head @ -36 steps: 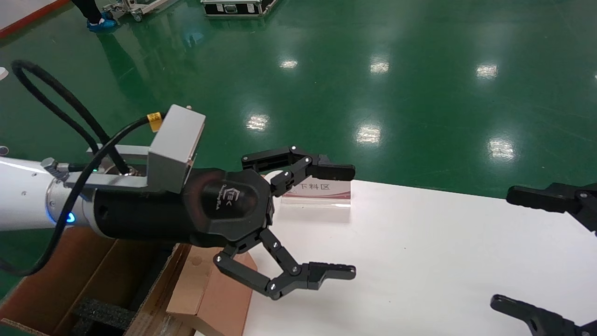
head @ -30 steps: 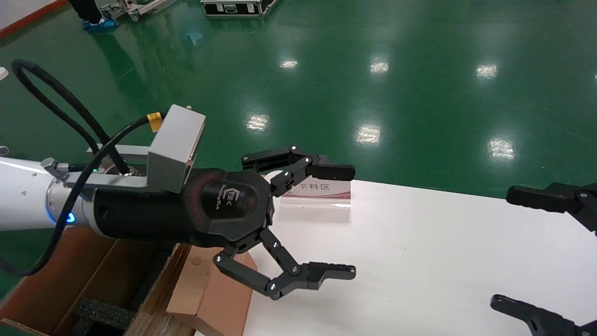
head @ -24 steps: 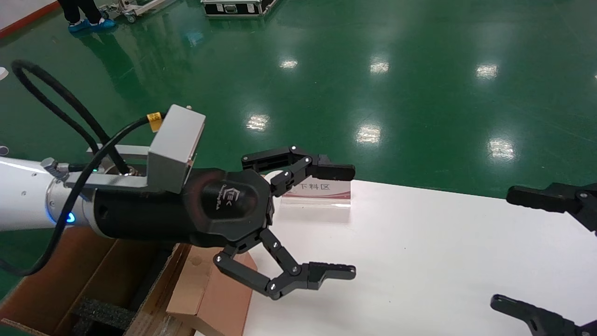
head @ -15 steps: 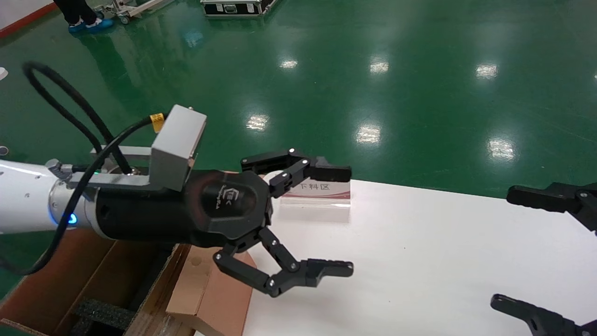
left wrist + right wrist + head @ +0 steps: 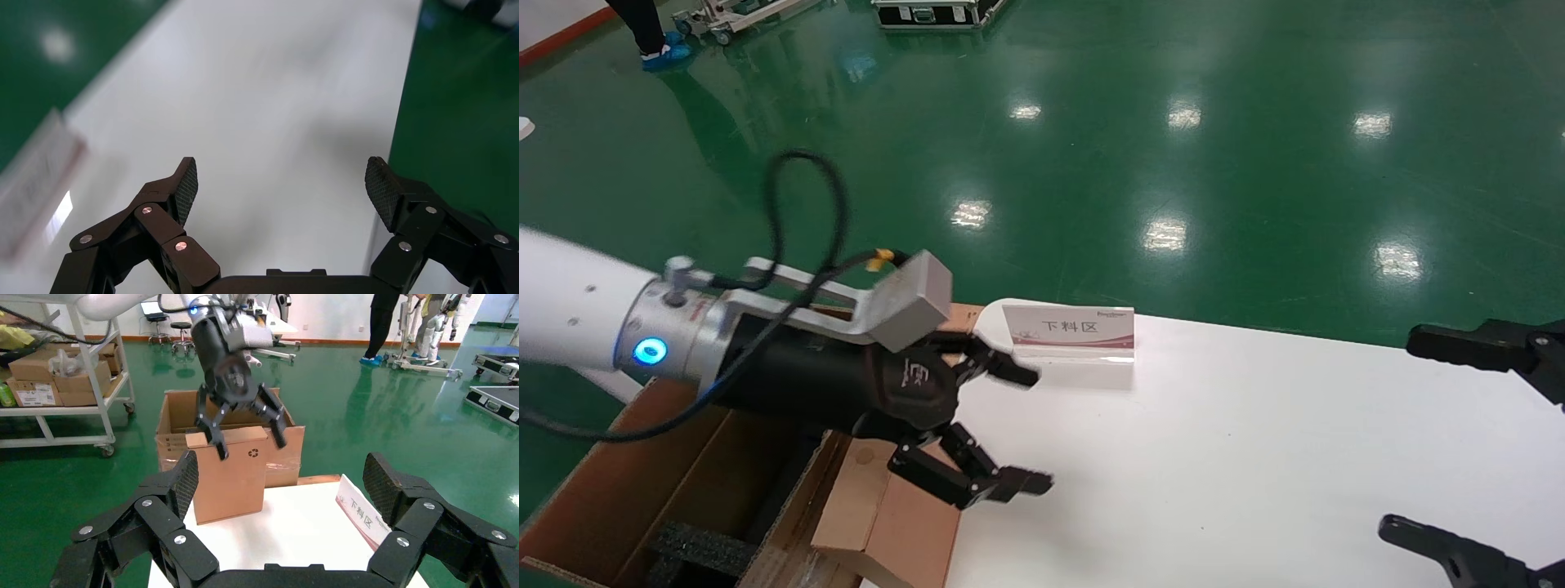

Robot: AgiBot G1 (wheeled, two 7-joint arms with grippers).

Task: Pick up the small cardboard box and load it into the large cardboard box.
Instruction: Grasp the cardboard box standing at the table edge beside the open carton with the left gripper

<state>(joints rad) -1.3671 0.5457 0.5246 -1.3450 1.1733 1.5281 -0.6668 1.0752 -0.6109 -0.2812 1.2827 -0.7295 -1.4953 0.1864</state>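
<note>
The small cardboard box [image 5: 887, 514] stands upright at the table's left edge, and its recycling mark shows in the right wrist view [image 5: 229, 474]. The large cardboard box [image 5: 617, 482] sits open just beyond that edge with black foam inside; it also shows in the right wrist view [image 5: 177, 416]. My left gripper [image 5: 1034, 431] is open and empty, tilted down over the table just right of the small box. Seen from the right wrist [image 5: 248, 432], one finger is in front of that box and the other to its right. The left wrist view shows my left gripper [image 5: 281, 184] and the white table [image 5: 245, 92]. My right gripper [image 5: 1406, 433] is open and parked at the table's right.
A white sign with red trim [image 5: 1071, 331] stands at the table's far edge, also in the right wrist view [image 5: 361, 517]. A metal cart with boxes [image 5: 61, 373] stands on the green floor beyond the carton. A person [image 5: 650, 33] walks far off.
My left gripper has dropped, drawn back to the left and tilted down beside the small box, still open. The right arm has not moved.
</note>
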